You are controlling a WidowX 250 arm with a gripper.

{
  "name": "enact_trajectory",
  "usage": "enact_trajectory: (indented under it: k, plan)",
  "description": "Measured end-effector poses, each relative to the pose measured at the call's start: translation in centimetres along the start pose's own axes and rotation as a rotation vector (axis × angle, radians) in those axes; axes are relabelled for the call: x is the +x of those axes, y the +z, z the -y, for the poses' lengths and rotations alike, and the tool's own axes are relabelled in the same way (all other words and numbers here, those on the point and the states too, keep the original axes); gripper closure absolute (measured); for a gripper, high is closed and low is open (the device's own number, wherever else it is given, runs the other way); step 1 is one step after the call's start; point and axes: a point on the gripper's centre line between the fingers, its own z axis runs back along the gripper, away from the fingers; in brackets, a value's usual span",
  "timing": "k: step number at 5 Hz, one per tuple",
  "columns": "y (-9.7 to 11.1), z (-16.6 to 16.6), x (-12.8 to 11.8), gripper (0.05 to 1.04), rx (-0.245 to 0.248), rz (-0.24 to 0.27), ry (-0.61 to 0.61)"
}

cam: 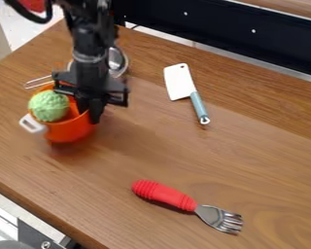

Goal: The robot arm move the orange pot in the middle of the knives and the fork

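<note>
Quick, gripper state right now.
Gripper: jaws closed on the rim of the orange pot, one inside and one outside.

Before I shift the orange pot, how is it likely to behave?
The orange pot looks stiff-walled and probably won't flex. The round green item inside could roll if the pot tilts. With the gripper at one side of its rim, the pot may tip.

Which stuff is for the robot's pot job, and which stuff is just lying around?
For the job:
- orange pot
- knife
- fork
- gripper, at the pot's rim

Just there:
- green ball, inside the pot
- strainer, behind the gripper
</note>
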Motion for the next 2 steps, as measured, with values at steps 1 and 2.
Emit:
enact_trajectory:
  k: [1, 2]
  plan:
    - [1.5, 1.7, -0.1, 1.016, -0.034, -0.011, -0.046]
    - [2.4, 4.6, -0.3, 1.016, -0.093, -0.015, -0.101]
